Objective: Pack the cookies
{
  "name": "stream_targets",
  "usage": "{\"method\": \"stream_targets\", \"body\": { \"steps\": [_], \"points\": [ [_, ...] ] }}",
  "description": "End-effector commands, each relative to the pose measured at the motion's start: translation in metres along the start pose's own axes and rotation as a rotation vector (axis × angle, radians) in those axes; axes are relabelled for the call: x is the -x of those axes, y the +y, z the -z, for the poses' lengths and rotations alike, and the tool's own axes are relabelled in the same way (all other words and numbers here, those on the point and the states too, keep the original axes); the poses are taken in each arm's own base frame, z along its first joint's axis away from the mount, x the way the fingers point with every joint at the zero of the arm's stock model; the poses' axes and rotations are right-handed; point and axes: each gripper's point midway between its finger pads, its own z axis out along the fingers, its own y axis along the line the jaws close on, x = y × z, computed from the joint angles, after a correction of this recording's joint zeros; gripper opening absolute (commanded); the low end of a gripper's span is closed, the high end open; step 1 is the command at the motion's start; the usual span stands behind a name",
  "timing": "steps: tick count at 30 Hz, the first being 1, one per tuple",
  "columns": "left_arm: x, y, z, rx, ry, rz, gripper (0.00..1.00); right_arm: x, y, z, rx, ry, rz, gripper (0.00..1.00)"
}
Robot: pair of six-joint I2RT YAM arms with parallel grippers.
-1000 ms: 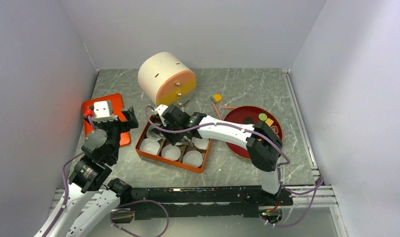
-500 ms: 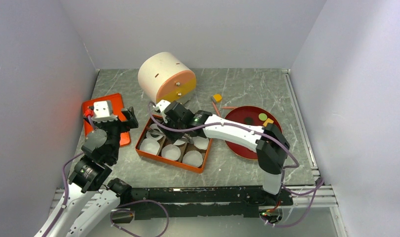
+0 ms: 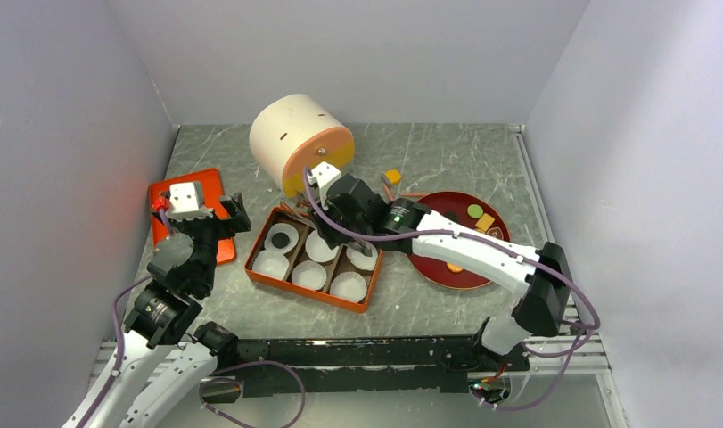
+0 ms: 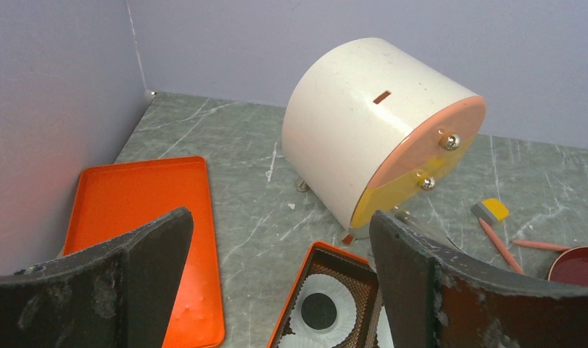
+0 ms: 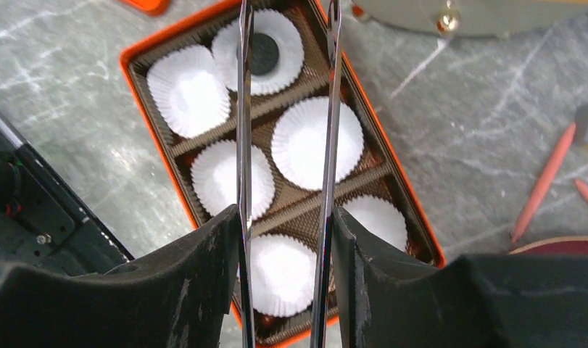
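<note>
— Right end effector [image 5: 285,217]: clamped on tweezers [image 5: 244,109], whose tips are parted with nothing held, above the box [image 3: 308,288].
— Remaining cookies [image 3: 475,211] are found rightward on the red plate [image 3: 469,283], nearest this arm; one black cookie [image 5: 262,54] is already packed.

Enclosure noted on three sides. Back wall [image 3: 357,53] was plain, pale lavender-grey, matte. Left wall [image 3: 63,134] and right wall [image 3: 643,160] had the same finish and angled outward toward the camera. The corner seams ran straight down to the table top [image 3: 447,152]. That surface was grey-green with a marble pattern, thin white veins and some scuffing. A metal rail [image 3: 541,207] ran along its right edge, and a second rail [image 3: 554,346] crossed the near edge. Light was even and diffuse, shadows soft. A faint reddish-orange cast showed low on the left wall. No windows were in view.
</note>
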Motion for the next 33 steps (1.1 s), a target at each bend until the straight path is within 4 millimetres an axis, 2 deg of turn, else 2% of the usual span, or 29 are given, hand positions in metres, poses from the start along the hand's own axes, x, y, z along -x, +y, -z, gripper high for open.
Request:
{"method": "stream_targets", "body": {
  "steps": [1,8,17,27,33],
  "points": [
    [0.005,-0.003,0.000,-0.013,-0.017,0.026,0.96,-0.011,-0.026,0.021,-0.111,0.016,-0.052,0.49],
    [0.004,-0.003,0.000,-0.015,-0.015,0.025,0.96,-0.034,-0.069,0.049,-0.248,0.051,-0.156,0.45],
    [0.003,-0.004,-0.001,-0.019,-0.011,0.026,0.96,-0.077,-0.142,0.092,-0.426,0.099,-0.381,0.39],
    [0.001,-0.006,-0.002,-0.024,-0.002,0.020,0.96,-0.124,-0.195,0.123,-0.618,0.156,-0.541,0.40],
    [0.002,-0.006,-0.001,-0.026,-0.007,0.024,0.96,-0.151,-0.218,0.126,-0.653,0.181,-0.641,0.40]
  ]
}}
